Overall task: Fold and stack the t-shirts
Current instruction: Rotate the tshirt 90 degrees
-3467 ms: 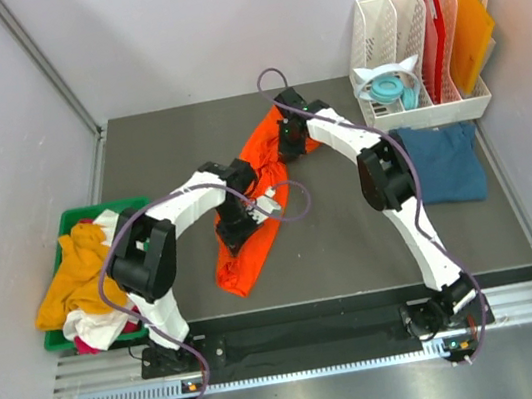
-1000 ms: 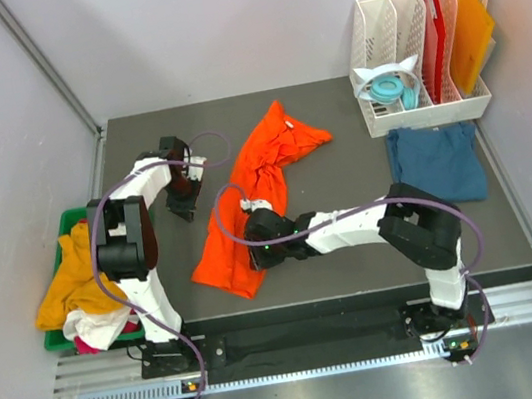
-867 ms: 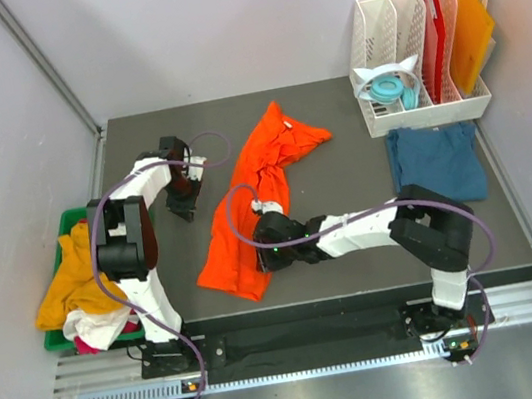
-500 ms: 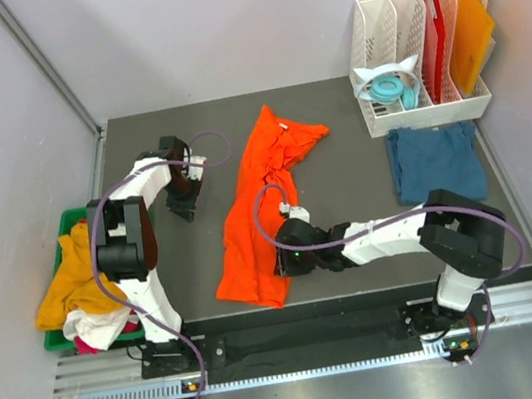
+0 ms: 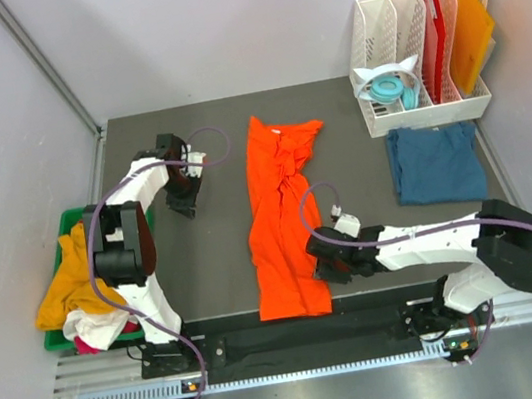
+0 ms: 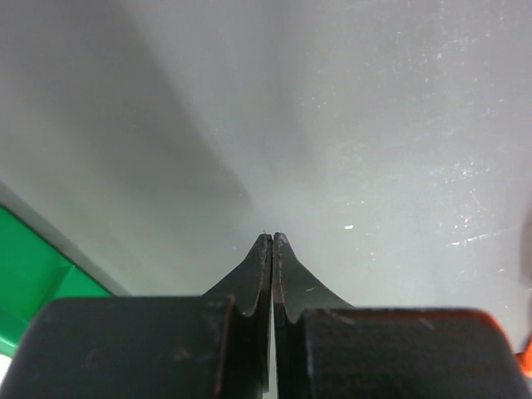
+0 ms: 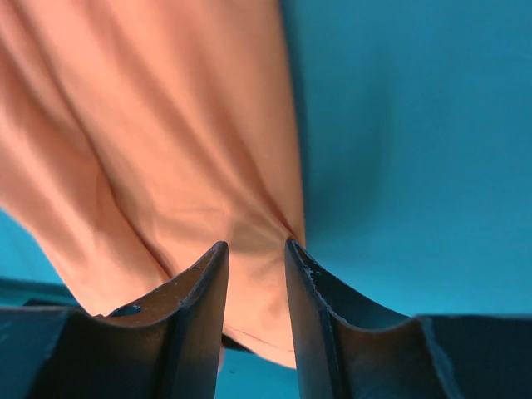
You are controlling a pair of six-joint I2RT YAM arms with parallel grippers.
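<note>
**While my right claw (image 5: 324, 269) is part open at the orange t-shirt (image 5: 282, 219), my left claw (image 5: 182, 191) sits closed on nothing**

As I read the top view, the orange t-shirt lies stretched in a long, rumpled strip down the middle of the dark mat (image 5: 195, 261). It runs from 12 o'clock to 6 o'clock, and its near end reaches the mat's front edge. My right arm lies low across the mat from 4 o'clock. Its claw meets the strip's right-hand edge at about 5 o'clock. On the right wrist camera the jaws stand part open, with a fold of orange cloth between them and creases drawing in toward the gap.

My left claw is off at 10 o'clock, well apart from that shirt. On its wrist camera the jaws press together with nothing between them, bare mat beneath.

The green bin (image 5: 96, 212) stands off the mat at 9 o'clock. Its heap includes a yellow-orange t-shirt (image 5: 71, 281) and a white t-shirt (image 5: 99, 329). A teal-blue t-shirt (image 5: 437, 163) lies folded flat at 3 o'clock, just in front of the white rack (image 5: 425, 116) at 2 o'clock.
</note>
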